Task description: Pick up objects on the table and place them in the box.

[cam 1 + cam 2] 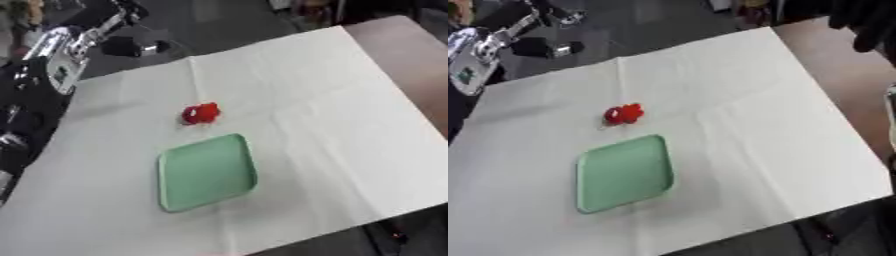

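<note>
1. Our left arm (61, 55) sits at the upper left, off the worktop (332, 125); we cannot tell its hand's state.
2. The green tray (206, 172) lies flat on the white cloth.
3. The red object (200, 113) rests just beyond it, apart.
4. A dark shape, possibly our right hand (872, 22), shows at the upper right; its state is unclear.

This looks like a robotics lab or test room. A white sheet (332, 125) covers the work surface (411, 65), laid out like a trial setup. At ten o'clock stands black and silver machinery (61, 55) with exposed joints, and a bare dark grey floor (227, 22) lies beyond at twelve o'clock.
</note>
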Controlling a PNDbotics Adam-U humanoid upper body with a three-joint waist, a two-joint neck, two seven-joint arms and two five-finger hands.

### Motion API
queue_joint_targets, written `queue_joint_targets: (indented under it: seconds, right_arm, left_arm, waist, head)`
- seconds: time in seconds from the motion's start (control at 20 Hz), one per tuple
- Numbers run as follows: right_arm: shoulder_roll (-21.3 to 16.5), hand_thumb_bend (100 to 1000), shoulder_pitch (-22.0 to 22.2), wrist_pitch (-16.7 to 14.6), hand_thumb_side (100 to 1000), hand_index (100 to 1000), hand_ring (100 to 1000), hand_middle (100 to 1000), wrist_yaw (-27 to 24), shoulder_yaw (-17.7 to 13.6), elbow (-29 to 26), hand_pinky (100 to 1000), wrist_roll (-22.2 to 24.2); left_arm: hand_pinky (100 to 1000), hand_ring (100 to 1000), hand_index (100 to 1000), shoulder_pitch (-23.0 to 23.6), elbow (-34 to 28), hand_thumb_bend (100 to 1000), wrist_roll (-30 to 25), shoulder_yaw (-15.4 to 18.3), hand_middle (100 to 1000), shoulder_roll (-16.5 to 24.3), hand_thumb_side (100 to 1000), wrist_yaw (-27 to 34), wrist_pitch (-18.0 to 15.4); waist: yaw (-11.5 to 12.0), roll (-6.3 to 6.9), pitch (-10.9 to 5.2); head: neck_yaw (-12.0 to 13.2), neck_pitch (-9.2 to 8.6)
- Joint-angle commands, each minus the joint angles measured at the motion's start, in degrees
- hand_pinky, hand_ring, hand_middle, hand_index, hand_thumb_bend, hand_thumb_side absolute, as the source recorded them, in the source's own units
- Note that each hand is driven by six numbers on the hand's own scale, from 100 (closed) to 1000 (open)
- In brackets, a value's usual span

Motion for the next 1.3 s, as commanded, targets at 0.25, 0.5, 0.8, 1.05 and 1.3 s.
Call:
queue_joint_targets:
  seconds: [0.25,0.5,0.8,1.05,1.3]
  right_arm:
    - [0.2,100,-1.6,0.6,698,363,344,324,-0.4,0.1,-0.9,228,-1.2]
    - [0.4,100,-2.3,0.6,700,362,343,323,-0.2,0.2,-0.9,227,-1.3]
    - [0.4,100,-2.5,0.7,699,362,343,323,0.1,0.2,-0.9,227,-1.4]
    - [0.3,100,-2.5,0.8,696,362,344,323,0.2,0.0,-0.9,227,-1.5]
    - [0.3,100,-2.5,0.8,696,362,344,323,0.2,0.0,-0.9,227,-1.6]
  left_arm:
    - [716,678,875,-2.3,1.4,793,-4.1,1.4,783,0.4,772,-2.7,-0.4]
    - [634,603,861,-2.7,2.1,845,-7.1,1.5,714,0.0,697,-2.7,0.5]
    - [535,522,849,-3.4,2.5,862,-11.9,1.2,668,-0.7,656,-0.1,2.1]
    - [482,483,841,-4.1,2.4,820,-17.3,0.1,643,-1.2,628,2.1,3.2]
    - [460,464,846,-4.1,1.9,818,-21.7,-0.9,635,-1.6,608,3.4,4.1]
  waist:
    - [-0.9,0.26,0.23]
    - [-1.8,0.7,1.26]
    - [-2.2,0.87,1.54]
    - [-2.0,0.88,1.35]
    - [-1.9,0.89,1.22]
  head:
    - [0.6,-2.08]
    - [0.8,-2.75]
    - [0.9,-2.94]
    - [0.9,-2.9]
    - [1.2,-2.78]
